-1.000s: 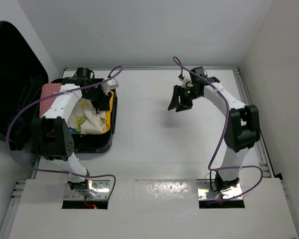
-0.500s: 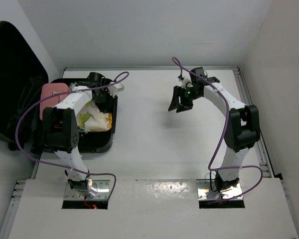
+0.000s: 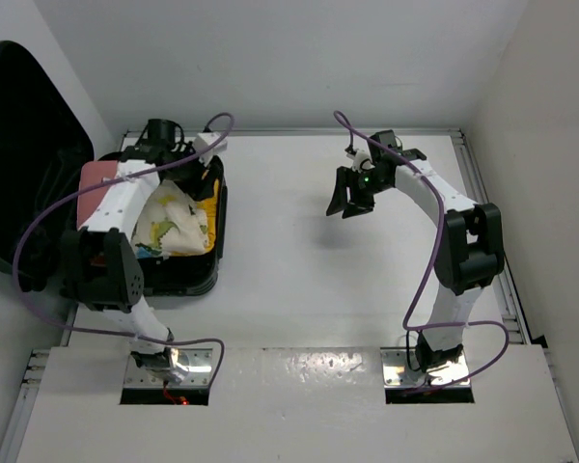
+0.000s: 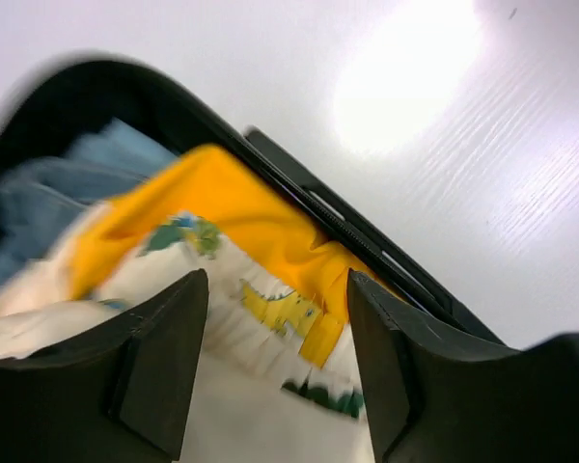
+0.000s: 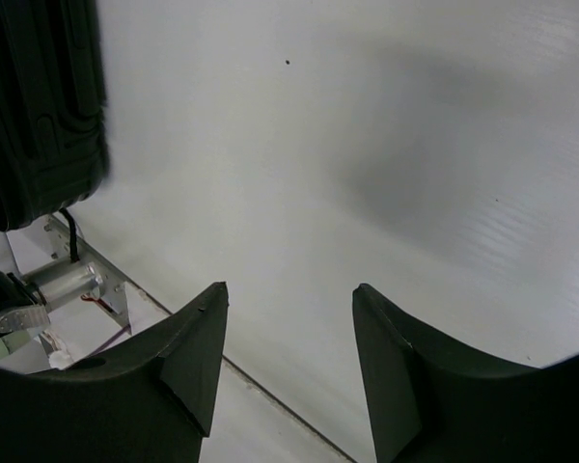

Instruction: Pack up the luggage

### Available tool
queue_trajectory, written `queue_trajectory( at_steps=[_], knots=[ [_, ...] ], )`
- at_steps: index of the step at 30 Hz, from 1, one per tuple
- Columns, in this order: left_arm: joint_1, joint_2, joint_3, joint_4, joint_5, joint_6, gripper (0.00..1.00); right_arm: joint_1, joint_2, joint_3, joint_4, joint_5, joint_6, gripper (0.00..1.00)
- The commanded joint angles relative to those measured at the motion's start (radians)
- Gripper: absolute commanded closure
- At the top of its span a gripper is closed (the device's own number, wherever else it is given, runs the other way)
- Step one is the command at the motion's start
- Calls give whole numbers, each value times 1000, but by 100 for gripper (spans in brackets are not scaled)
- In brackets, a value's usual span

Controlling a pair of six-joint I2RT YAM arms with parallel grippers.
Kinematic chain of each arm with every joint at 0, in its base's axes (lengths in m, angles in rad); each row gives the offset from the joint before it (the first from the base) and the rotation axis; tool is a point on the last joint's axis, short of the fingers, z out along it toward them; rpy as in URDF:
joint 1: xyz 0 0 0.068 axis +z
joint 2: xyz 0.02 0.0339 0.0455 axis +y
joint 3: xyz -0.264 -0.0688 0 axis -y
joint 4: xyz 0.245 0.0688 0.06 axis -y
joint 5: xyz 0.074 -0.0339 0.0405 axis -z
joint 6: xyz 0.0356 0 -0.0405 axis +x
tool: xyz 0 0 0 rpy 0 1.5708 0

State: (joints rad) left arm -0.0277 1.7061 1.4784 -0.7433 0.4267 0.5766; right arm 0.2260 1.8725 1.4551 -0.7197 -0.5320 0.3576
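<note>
Left tool (image 4: 275,280) spread, empty, over luggage (image 4: 307,196)

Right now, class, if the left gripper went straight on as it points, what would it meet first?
Most likely the white printed cloth in the open luggage; the left gripper aims at it, though depth is unclear.

I work in a robot laboratory cell. The table (image 3: 299,270) is a plain white board, and white panel walls (image 3: 289,58) close it at the far and right edges. Metal rails (image 3: 270,132) run along those edges. At the near edge my two arms are bolted on metal plates (image 3: 429,371), and purple cables (image 3: 337,117) hang loose from them.
</note>
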Motion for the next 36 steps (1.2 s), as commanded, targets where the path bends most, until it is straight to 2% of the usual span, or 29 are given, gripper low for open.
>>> queue_trajectory(
  at_steps=[1,4,8,9,11,16,26,36],
  knots=[
    [29,-158,53,-59,124,55,36,-1,-50,4,9,-31,-11,45],
    [52,-200,31,-125,173,138,41,-5,-50,7,9,-39,-12,45],
    [52,-154,43,-355,208,302,59,-7,-47,11,6,-46,-16,45],
    [52,-145,43,-431,208,334,61,1,-55,11,6,-49,-13,45],
    [75,-145,-2,-459,219,394,61,-4,-50,11,5,-52,-16,45],
    [63,-207,-113,-366,190,388,61,1,-58,-7,12,-54,-14,45],
    [8,-186,-254,-199,162,355,59,1,-78,-29,6,-52,-19,45],
    [-1,-125,-428,97,-54,258,59,1,-75,-33,-7,-37,-34,44]
  ],
)
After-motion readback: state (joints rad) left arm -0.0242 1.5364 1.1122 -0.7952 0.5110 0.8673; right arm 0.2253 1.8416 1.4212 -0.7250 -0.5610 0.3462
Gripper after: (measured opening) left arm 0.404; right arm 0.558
